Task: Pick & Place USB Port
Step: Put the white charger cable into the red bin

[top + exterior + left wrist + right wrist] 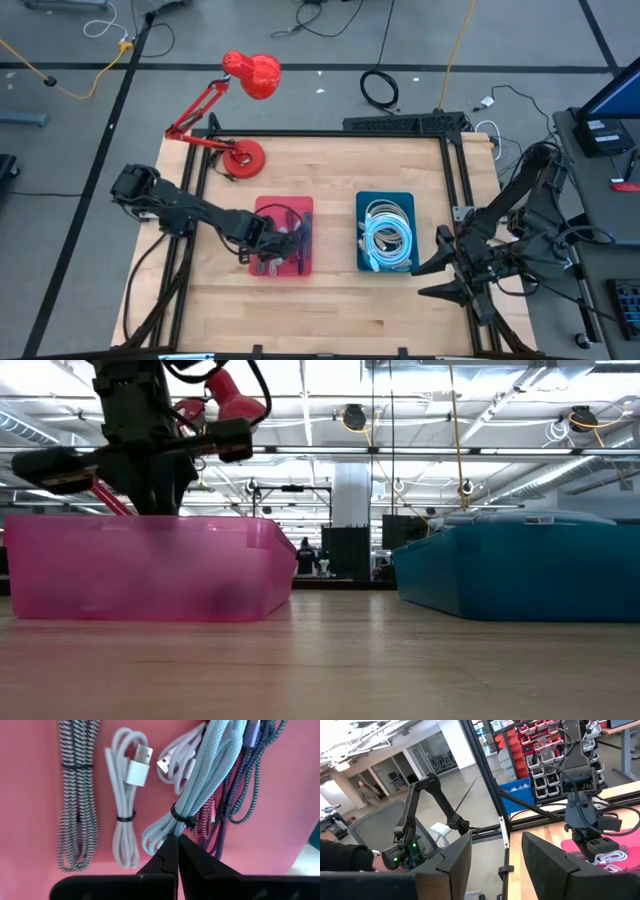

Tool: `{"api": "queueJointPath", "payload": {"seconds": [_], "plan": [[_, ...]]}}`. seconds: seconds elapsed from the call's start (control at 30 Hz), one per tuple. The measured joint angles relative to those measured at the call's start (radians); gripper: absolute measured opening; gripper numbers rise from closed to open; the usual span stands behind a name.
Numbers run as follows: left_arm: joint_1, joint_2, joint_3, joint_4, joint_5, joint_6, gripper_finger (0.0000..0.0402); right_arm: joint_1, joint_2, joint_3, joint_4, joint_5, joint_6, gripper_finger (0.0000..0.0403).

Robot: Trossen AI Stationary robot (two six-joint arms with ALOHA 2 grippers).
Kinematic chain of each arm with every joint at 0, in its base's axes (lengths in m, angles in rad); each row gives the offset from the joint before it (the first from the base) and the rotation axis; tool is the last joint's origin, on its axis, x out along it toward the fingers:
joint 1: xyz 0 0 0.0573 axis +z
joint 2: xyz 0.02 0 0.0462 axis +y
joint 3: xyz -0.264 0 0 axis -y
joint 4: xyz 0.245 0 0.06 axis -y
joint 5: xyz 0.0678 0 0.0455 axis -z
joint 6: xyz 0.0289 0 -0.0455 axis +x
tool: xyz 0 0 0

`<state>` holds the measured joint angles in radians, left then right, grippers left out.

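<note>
Light blue braided cable [200, 785], coiled and bound by a black tie, just below the closed, empty jaws near the tie, lying on top of other cables in the pink bin [30, 795].

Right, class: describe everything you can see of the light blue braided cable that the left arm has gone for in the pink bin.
The light blue braided cable is a woven-sheathed cord folded into a long bundle, cinched near one end by a dark tie. It lies in the pink bin, crossing the other coiled cables there. The left gripper is shut on nothing, its dark fingertips over the cable just below the tie, beside the looped end.
</note>
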<state>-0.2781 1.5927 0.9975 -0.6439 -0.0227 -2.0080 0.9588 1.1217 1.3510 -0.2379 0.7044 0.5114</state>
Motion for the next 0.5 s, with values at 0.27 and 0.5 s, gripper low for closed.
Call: {"api": "queueJointPath", "payload": {"seconds": [0.27, 0.5], "plan": [[-0.004, 0.032, 0.001, 0.011, 0.027, -0.002, 0.0000, 0.000, 0.000, 0.000, -0.002, -0.001, 0.004, 0.0169], [-0.004, 0.051, -0.001, 0.017, 0.029, 0.012, 0.0021, 0.020, 0.000, 0.000, -0.004, -0.001, 0.011, 0.0169]]}}
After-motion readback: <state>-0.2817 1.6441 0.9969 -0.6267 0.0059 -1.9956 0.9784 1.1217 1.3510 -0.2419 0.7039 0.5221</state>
